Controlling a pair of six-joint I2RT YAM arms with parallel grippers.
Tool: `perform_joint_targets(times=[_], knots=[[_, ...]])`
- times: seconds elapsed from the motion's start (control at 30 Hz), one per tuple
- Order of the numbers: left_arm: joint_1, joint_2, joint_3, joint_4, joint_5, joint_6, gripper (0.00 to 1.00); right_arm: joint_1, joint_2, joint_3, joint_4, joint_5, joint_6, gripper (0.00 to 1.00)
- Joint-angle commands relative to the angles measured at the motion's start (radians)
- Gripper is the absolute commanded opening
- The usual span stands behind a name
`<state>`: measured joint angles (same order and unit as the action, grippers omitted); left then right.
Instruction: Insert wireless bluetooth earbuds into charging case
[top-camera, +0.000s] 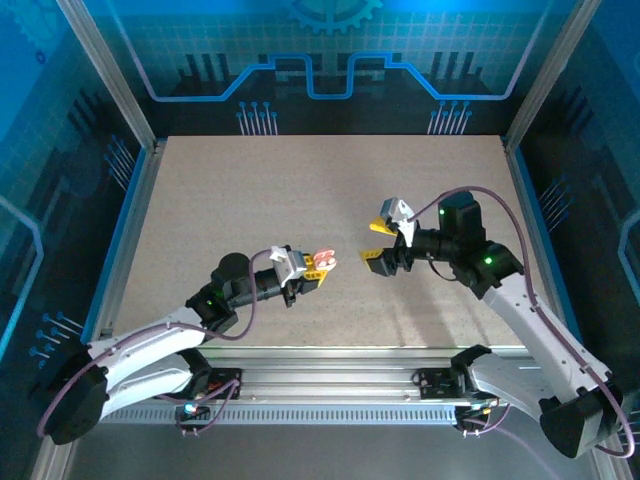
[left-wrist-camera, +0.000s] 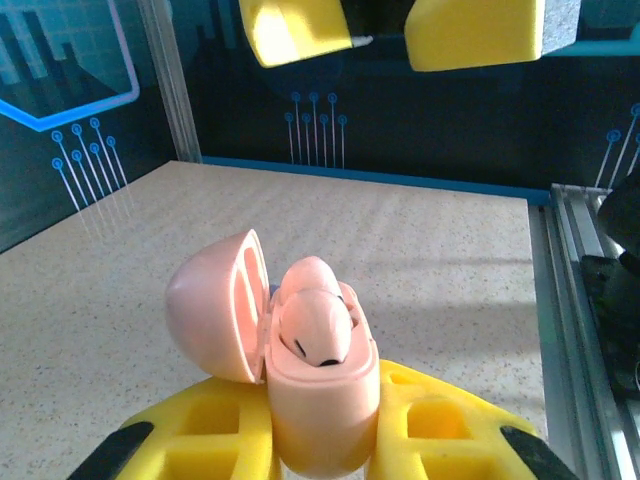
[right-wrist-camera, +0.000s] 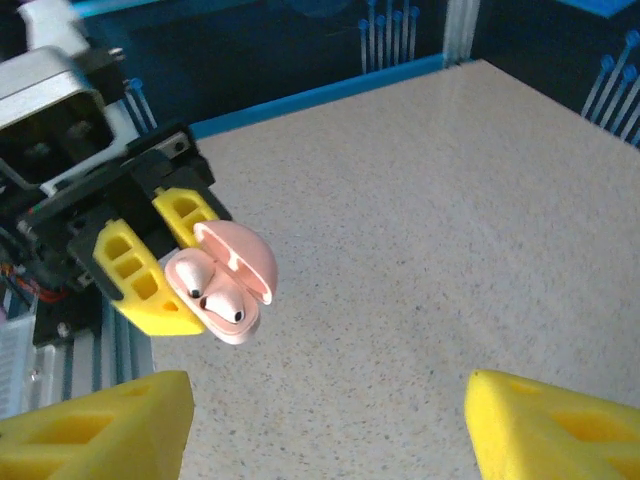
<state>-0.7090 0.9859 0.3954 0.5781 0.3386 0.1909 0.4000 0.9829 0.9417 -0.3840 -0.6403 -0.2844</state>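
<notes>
In the overhead view the left gripper (top-camera: 318, 266) sits just left of the frame's centre, raised over the speckled worktop (top-camera: 300, 190). It is clenched on a pale pink charging case (top-camera: 325, 258). The right gripper (top-camera: 376, 243) faces it from just right of centre, near but not touching. Its yellow fingers are spread apart with nothing between them.

In the left wrist view the charging case (left-wrist-camera: 322, 400) stands upright at lower centre, pinched between the yellow fingers (left-wrist-camera: 440, 430) of the left gripper (left-wrist-camera: 320, 445). Its lid (left-wrist-camera: 215, 305) is swung open towards the left of the frame. Two pale pinkish-white earbuds (left-wrist-camera: 315, 322) sit side by side in the base of the case. At the top edge the right gripper (left-wrist-camera: 385, 30) hangs with its two yellow fingertips apart.

In the right wrist view the left gripper (right-wrist-camera: 165, 265) is at the left of the frame, holding the charging case (right-wrist-camera: 238, 330) above the worktop (right-wrist-camera: 450, 220). The lid (right-wrist-camera: 245, 255) is tipped back, and both earbuds (right-wrist-camera: 215, 295) rest in the base, each marked with a small dark dot. Along the bottom edge the right gripper (right-wrist-camera: 330, 430) stands released, one yellow finger in each lower corner, wide apart and holding nothing
</notes>
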Motion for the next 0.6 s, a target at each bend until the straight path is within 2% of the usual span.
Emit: perform_joint_targets(times=[0.0,0.1,0.17,0.4,0.57], knots=[[-0.001,-0.012,0.053,-0.069,0.047,0.030,0.18,-0.054,0.021,-0.021,-0.036,-0.148,-0.217,0.74],[0.001,-0.003,0.074,-0.105,0.063,0.043,0.18,-0.099,0.035,-0.020,-0.061,-0.253,-0.316,0.70],[0.003,0.000,0.084,-0.117,0.068,0.049,0.18,-0.102,0.041,-0.012,-0.105,-0.273,-0.402,0.70],[0.007,0.005,0.134,-0.201,0.098,0.086,0.19,-0.102,0.127,0.080,-0.303,-0.261,-0.595,0.69],[0.009,0.001,0.167,-0.253,0.110,0.116,0.19,-0.086,0.167,0.108,-0.362,-0.228,-0.673,0.68]])
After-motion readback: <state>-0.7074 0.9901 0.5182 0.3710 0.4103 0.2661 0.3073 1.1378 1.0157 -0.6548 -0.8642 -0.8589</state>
